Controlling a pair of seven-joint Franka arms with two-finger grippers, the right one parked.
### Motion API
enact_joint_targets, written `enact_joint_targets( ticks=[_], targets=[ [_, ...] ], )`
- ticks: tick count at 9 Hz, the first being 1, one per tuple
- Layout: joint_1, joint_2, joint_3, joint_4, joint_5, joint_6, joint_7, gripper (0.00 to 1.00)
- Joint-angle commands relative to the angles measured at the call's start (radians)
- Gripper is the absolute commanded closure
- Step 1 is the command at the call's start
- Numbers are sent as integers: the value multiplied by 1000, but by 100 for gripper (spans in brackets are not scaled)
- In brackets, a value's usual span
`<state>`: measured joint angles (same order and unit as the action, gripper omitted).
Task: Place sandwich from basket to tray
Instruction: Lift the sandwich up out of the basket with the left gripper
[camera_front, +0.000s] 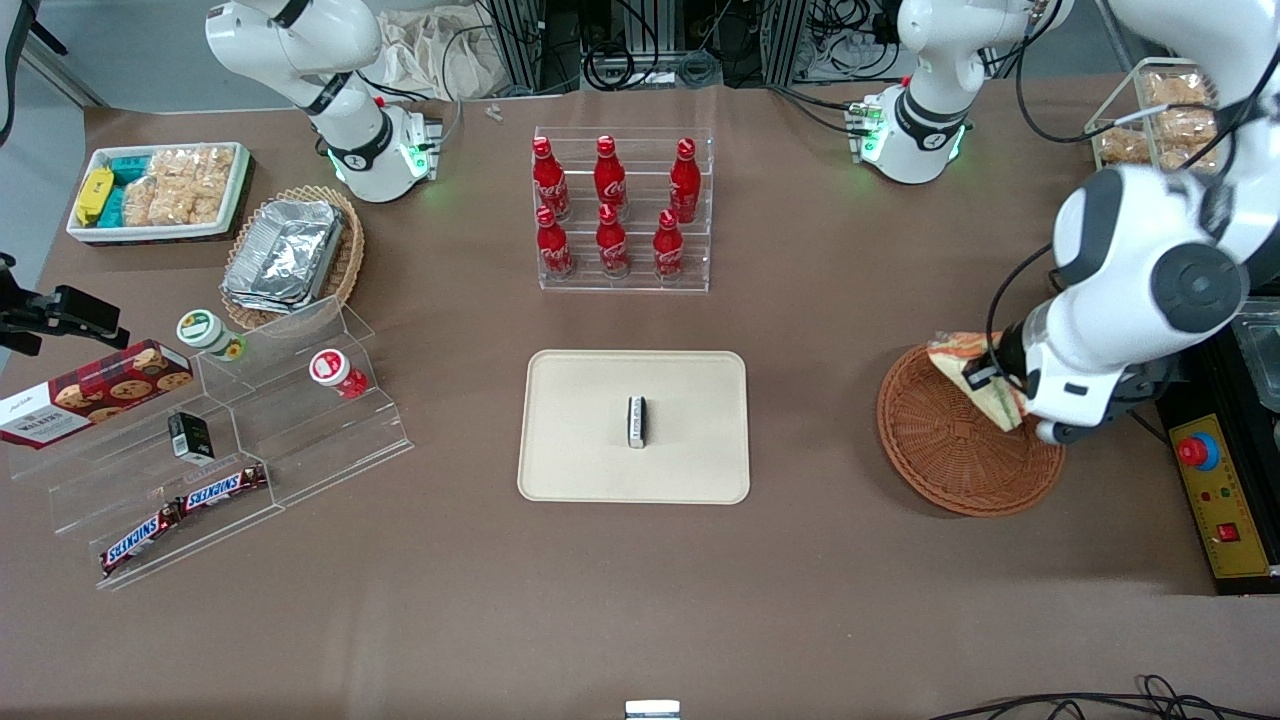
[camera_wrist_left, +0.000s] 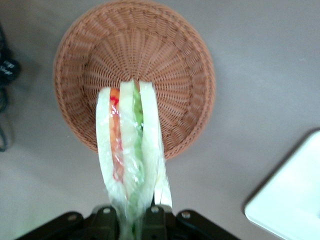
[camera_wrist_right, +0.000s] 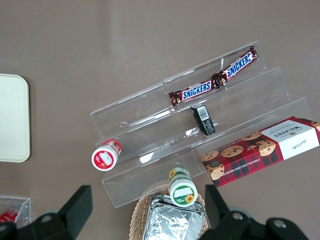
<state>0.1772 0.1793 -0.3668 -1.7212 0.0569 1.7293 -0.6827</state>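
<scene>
- Hand was clamped on the narrow end of the sandwich, hanging above the basket with the wedge pointing down from the fingers
- Sandwich looked lifted clear of the weave in the wrist view; in the front view the sandwich showed over the basket rim nearest the working arm's base, half hidden by the arm
- Basket sat toward the working arm's end of the tabletop, tray at the middle of the tabletop, well apart from the basket
- Tray already carried a small dark upright item near its centre, bare beige on both sides of it
- Step in hand, as judged: carry the held sandwich across to the tray
- To do it well: raise enough that the hanging tip cleared the basket rim before any sideways travel
- Grip was on wrap and a thin bread edge, so probably slippery and soft; move steadily, no jerks, no extra squeeze
- Aim for the bare tray area on the basket side of the small item, so the wedge did not knock it over
- Lower until the wedge tip met the tray, then let it tip onto a flat face before releasing
- Risk: the wedge swinging in the wrap, or landing on the tray rim and sliding onto the tabletop
</scene>
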Motion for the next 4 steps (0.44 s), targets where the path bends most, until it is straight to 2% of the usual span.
enact_joint_targets(
  ticks=[1,4],
  targets=[
    [1,26,-81,171,-8,-123,0,95],
    [-21,80,-248,158,6,-105,73,95]
  ],
)
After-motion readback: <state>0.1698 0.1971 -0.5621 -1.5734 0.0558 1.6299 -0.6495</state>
